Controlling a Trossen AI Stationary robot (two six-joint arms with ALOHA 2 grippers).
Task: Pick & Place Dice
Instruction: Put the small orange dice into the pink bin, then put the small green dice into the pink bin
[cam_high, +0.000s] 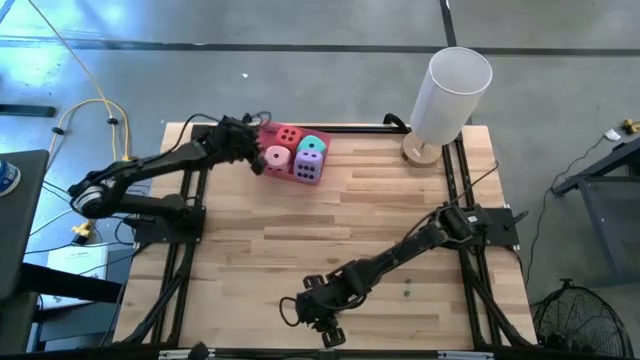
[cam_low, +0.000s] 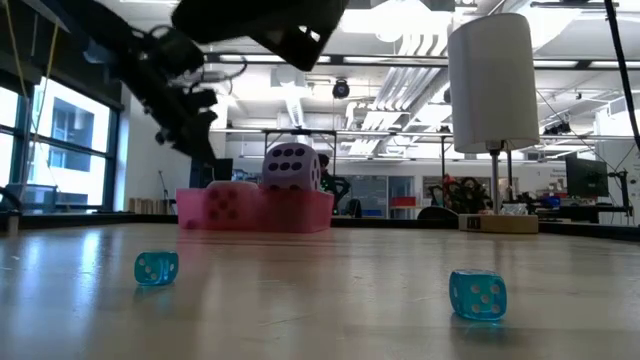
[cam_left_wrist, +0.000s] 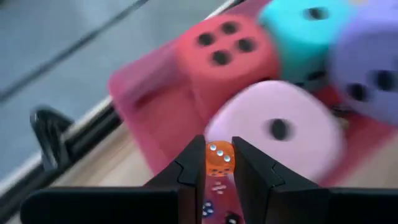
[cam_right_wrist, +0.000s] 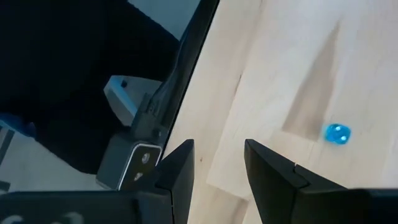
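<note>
A pink tray (cam_high: 322, 142) at the table's far edge holds a red die (cam_left_wrist: 227, 56), a teal die (cam_left_wrist: 298, 34), a purple die (cam_left_wrist: 367, 62) and a pink die (cam_left_wrist: 280, 127). My left gripper (cam_high: 258, 152) hovers at the tray's left side, shut on a tiny orange die (cam_left_wrist: 219, 158). Two tiny blue dice (cam_low: 157, 267) (cam_low: 478, 295) rest on the table. My right gripper (cam_right_wrist: 217, 165) stands open above the table's near edge with nothing between its fingers; one tiny blue die (cam_right_wrist: 337, 134) lies a little way off from it. My left gripper pinches the tiny orange die by two opposite faces (cam_left_wrist: 211, 160) between its two fingertips. The fingers slant downward toward the tray from the table's left side. The die is lifted clear, in front of the pink die.
A tall white cylinder lamp (cam_high: 450, 95) on a wooden base stands at the far right corner. Black frame rails (cam_high: 190, 250) run along the table's left and right sides. Bare wood lies across the middle of the table.
</note>
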